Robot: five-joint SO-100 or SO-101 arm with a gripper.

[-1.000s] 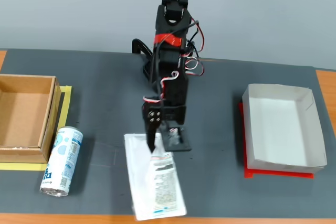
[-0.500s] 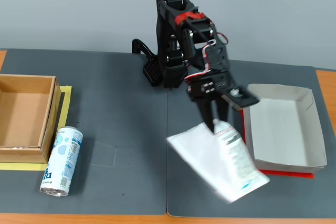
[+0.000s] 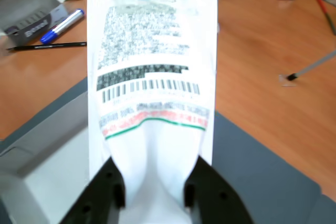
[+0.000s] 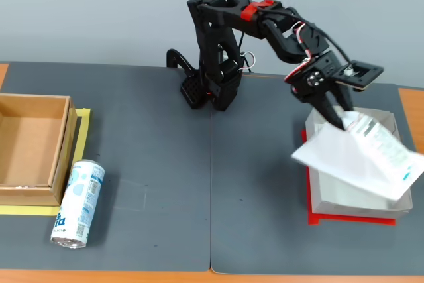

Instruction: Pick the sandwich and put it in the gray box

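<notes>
Above the gray box (image 4: 358, 203), the claw (image 4: 339, 118) grips one end of the sandwich (image 4: 361, 155), which hangs tilted across the tray; released here, its far end could catch the rim and slide out

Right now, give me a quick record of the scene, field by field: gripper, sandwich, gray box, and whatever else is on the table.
gripper: shut on the sandwich's end
sandwich: lifted off the table, tilted, hanging over the gray box
gray box: on the right in the fixed view, nothing lying in it
drink can: on its side, left front
brown box: far left, looks empty
</notes>
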